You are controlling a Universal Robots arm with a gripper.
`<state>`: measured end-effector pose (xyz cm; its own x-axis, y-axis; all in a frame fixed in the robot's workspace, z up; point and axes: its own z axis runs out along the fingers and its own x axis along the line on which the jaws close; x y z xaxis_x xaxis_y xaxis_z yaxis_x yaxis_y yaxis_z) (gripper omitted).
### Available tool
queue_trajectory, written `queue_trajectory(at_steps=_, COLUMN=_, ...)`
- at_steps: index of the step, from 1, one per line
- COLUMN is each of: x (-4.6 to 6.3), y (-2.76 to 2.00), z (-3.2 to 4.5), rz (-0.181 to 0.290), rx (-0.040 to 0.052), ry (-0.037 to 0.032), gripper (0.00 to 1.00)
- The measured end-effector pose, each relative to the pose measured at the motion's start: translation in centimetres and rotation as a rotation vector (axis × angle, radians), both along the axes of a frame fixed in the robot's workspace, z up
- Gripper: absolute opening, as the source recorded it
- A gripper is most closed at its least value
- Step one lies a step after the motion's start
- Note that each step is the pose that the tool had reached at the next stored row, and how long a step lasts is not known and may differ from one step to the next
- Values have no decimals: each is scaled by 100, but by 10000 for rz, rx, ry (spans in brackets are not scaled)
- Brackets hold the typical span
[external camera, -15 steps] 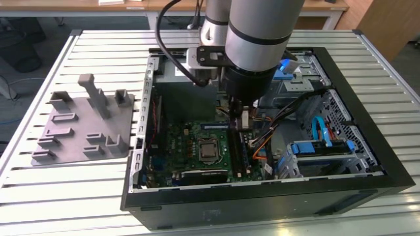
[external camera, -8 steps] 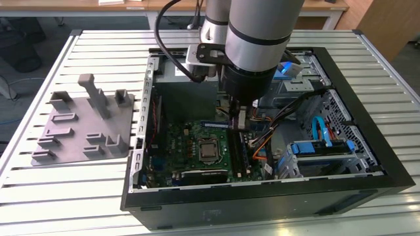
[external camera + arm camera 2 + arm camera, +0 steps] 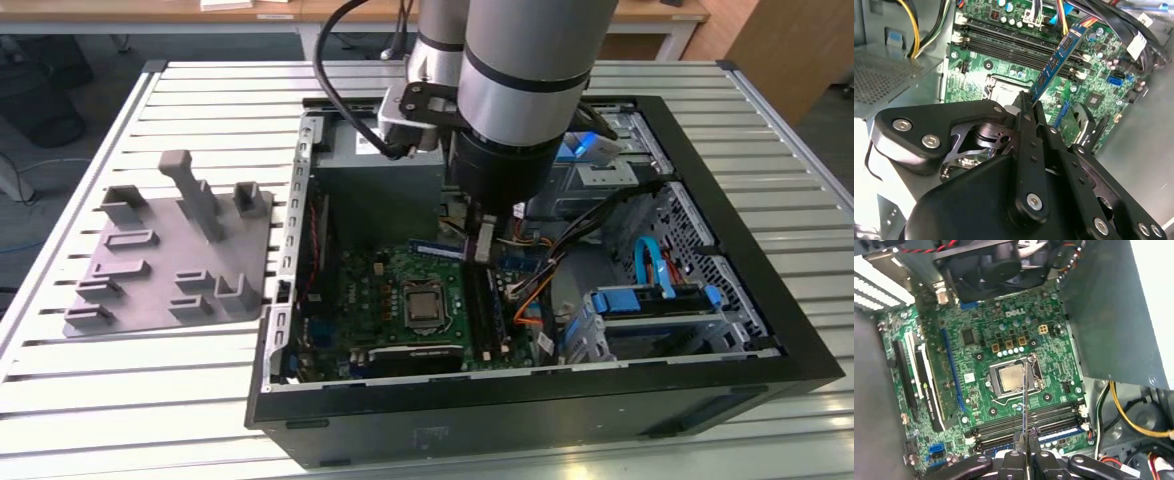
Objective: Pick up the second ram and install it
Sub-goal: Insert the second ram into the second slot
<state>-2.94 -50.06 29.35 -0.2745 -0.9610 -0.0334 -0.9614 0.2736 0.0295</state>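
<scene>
Your gripper (image 3: 1026, 106) pinches the second ram (image 3: 1060, 57) between its fingers; the strip reaches out above the black slots (image 3: 999, 39) of the motherboard (image 3: 1054, 365), not yet seated. If it sits tilted in this grip, pressing down could miss the slot and bend it.

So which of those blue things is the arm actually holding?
The thin blue strip with black chips, the second ram, clamped in the tool above the motherboard. The bright blue drive latches sit untouched at the exterior view's right.
</scene>
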Motion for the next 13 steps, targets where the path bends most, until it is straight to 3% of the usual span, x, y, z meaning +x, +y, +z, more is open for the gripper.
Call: queue_trajectory(at_steps=13, x=0, y=0, z=-4, rz=-1857, rx=-31, ry=1, gripper=14)
